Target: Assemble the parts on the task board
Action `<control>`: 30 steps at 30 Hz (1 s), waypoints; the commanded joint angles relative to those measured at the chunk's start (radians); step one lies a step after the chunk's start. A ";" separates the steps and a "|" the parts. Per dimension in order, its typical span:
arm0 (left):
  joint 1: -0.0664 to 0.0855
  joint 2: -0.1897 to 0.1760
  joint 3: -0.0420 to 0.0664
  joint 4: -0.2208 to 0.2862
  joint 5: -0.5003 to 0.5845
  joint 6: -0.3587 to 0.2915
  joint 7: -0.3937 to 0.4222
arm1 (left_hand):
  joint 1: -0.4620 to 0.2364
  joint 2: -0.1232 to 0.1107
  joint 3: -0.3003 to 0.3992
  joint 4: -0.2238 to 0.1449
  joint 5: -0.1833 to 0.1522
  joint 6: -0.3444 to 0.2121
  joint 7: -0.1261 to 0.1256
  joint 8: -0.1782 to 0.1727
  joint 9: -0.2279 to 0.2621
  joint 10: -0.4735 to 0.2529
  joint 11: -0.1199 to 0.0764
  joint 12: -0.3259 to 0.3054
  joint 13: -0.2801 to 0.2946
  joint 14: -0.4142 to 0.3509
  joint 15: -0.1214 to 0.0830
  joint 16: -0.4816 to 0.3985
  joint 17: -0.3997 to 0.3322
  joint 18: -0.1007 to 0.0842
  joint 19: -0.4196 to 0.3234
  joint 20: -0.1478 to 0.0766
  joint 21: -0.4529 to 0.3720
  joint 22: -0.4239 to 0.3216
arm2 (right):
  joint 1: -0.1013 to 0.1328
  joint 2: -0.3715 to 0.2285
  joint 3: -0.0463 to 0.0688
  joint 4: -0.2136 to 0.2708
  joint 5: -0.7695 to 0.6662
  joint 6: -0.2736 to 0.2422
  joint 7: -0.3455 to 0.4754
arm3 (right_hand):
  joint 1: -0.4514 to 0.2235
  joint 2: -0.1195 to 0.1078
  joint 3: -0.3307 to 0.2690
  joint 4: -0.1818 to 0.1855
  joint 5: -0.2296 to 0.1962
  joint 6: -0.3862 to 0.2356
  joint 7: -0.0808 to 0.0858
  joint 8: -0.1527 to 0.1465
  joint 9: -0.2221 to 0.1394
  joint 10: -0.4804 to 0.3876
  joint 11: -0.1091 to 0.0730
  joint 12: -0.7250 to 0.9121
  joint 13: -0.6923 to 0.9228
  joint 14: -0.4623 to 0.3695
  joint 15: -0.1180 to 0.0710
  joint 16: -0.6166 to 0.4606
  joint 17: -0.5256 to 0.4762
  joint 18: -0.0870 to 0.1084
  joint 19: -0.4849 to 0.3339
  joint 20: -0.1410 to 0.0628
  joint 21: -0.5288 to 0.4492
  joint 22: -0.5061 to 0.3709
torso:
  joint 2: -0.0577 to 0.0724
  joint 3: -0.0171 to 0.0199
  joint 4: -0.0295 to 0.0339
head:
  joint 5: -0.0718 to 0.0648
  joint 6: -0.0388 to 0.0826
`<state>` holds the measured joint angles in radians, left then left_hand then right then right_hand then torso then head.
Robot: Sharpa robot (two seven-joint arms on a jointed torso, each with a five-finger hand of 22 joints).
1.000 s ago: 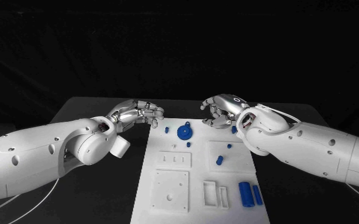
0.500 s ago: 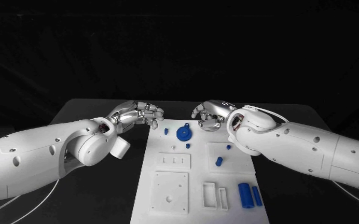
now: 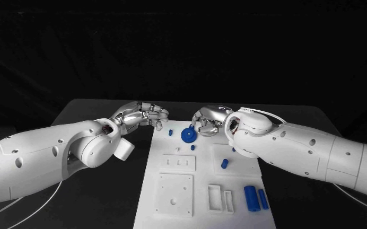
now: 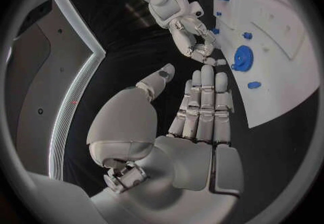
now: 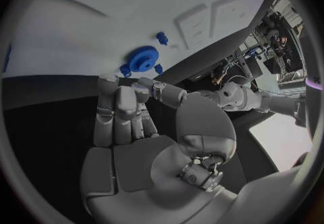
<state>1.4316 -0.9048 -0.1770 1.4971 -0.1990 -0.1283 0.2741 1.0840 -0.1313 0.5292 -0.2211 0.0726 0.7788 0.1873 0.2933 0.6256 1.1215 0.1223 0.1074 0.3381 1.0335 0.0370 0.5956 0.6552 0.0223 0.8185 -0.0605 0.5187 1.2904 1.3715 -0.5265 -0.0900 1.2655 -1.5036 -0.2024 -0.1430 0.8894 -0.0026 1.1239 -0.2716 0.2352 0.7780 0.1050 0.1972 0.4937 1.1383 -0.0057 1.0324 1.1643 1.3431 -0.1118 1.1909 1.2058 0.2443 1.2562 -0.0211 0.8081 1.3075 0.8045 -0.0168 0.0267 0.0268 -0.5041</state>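
The white task board (image 3: pixel 174 182) lies lengthwise in the middle of the table. A blue gear (image 3: pixel 188 134) sits near its far end, with small blue pegs (image 3: pixel 169 132) beside it. My right hand (image 3: pixel 208 121) hovers just right of the gear, fingers curled and thumb against the fingertips; I see nothing between them. The right wrist view has that hand (image 5: pixel 125 110) close over the gear (image 5: pixel 143 59). My left hand (image 3: pixel 143 116) hangs off the board's far left corner. In its wrist view the hand (image 4: pixel 199 105) holds nothing, fingers side by side and thumb apart.
A blue peg (image 3: pixel 224 163) stands mid-board. Two blue cylinders (image 3: pixel 250 197) lie at the near right corner beside white raised slots (image 3: pixel 219 198). A square plate (image 3: pixel 176 194) and a smaller one (image 3: pixel 178 163) sit on the board's left half. Black table surrounds the board.
My right hand has moved left across the far end of the board, ending beside the blue gear, and its forearm now covers more of the board's right edge. The left hand has barely moved.
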 commanded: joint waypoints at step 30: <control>0.002 0.003 0.000 -0.004 -0.003 0.012 0.009 | 0.002 0.000 0.005 0.001 0.000 -0.007 0.002 -0.004 0.002 0.006 0.004 -0.007 0.002 0.000 0.005 -0.007 0.002 0.018 -0.002 0.003 -0.007 0.002 | -0.030 0.033 -0.016 -0.054 -0.035 -0.050 -0.003 | -0.024 0.019 0.005 -0.004 0.035 -0.009 -0.005 0.012 -0.001 -0.002 -0.006 0.005 0.001 -0.001 -0.007 0.003 0.001 0.017 0.008 -0.006 0.007 0.019 | -0.002 0.0009 -0.0019 | 0.013 -0.011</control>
<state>1.4316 -0.9027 -0.1774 1.4926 -0.1991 -0.1282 0.2738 1.0840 -0.1313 0.5292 -0.2212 0.0726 0.7788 0.1873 0.2933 0.6263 1.1215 0.1223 0.1034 0.3387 1.0335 0.0370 0.5916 0.6558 0.0217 0.8185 -0.0605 0.5187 1.2910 1.3419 -0.4893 -0.1063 1.2102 -1.5299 -0.1985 -0.1513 0.8686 0.0106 1.1276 -0.2760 0.2674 0.7745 0.1015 0.2052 0.4939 1.1349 -0.0091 1.0378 1.1642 1.3430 -0.1115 1.1908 1.2064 0.2453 1.2602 -0.0246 0.8119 1.3073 0.8029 -0.0159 0.0257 0.0389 -0.5152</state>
